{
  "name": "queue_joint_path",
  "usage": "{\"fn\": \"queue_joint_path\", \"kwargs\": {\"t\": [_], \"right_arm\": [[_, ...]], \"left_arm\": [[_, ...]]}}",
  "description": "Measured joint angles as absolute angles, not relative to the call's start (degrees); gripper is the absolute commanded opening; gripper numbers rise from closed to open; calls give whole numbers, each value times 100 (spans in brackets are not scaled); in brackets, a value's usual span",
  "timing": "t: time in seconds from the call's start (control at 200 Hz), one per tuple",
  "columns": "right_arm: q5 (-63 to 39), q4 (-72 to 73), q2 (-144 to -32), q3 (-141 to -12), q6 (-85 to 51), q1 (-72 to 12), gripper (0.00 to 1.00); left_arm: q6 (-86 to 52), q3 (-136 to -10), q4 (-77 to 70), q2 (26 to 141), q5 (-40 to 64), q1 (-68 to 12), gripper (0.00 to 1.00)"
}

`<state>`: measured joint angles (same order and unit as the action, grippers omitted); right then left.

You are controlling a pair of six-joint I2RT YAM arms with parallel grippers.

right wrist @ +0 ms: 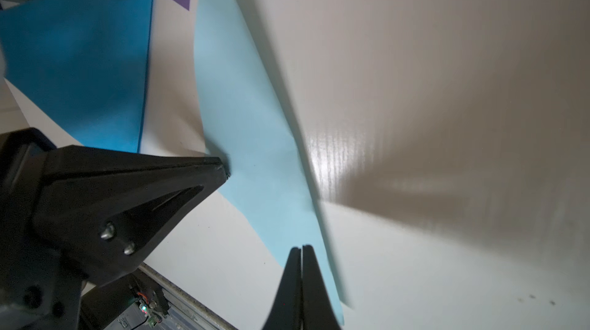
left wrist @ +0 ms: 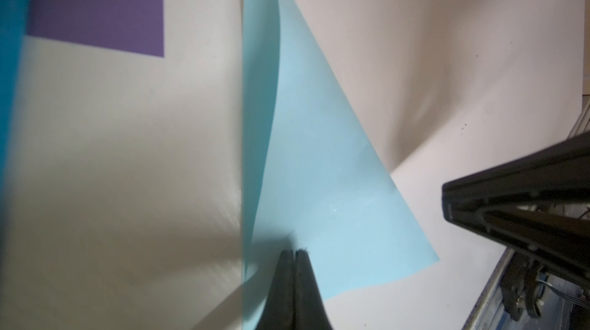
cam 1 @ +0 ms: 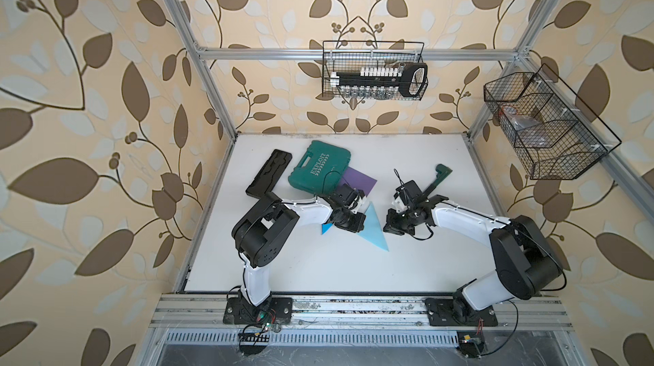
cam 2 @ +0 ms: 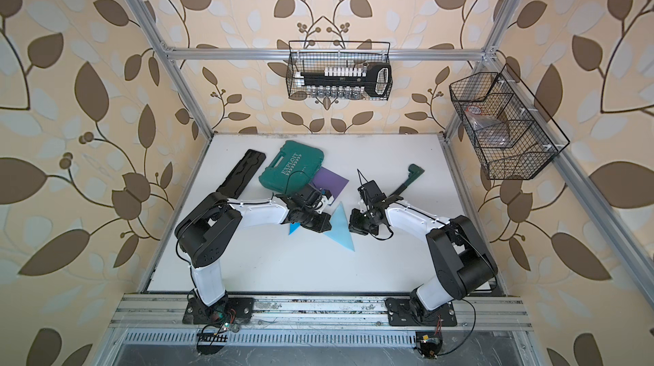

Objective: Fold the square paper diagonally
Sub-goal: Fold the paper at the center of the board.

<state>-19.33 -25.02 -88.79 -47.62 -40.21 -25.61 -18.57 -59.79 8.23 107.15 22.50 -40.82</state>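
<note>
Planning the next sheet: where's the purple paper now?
In both top views the purple paper lies at the table's far middle, against the green tool case on its left-arm side, just beyond the light blue paper.

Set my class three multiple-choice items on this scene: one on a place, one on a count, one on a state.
1. Where does the purple paper lie?
A in a basket
B beside the green case
C on the front rail
2. How many wire baskets are there?
A one
B two
C three
3. How are the left gripper and the right gripper?
A both shut
B both open
C one open, one shut

Answers:
1 B: its edge meets the case in both top views.
2 B: the back basket and the side basket are the only ones.
3 A: each wrist view shows fingertips pressed together.
</note>
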Motion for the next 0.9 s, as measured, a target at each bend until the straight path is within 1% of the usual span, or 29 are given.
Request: {"fn": "queue_joint_path", "kwargs": {"t": [0.215, 0.415, 0.68, 0.9], "right_arm": [[-1955, -2480, -8879, -4842, -4027, -2561, 0], [-1953, -2480, -8886, -4919, -4027, -2558, 0], [-2040, -2353, -9271, -4925, -4025, -2563, 0], [-2040, -2233, -9288, -4925, -4025, -2639, 0]], "left_arm": [[-1968, -5999, 902, 10700, 2233, -4123, 0], [-2088, -6114, 1317, 10648, 2137, -4134, 0], [-2193, -6519, 1634, 10527, 2051, -4134, 0], [-2283, -6652, 1662, 10527, 2069, -4134, 0]]}}
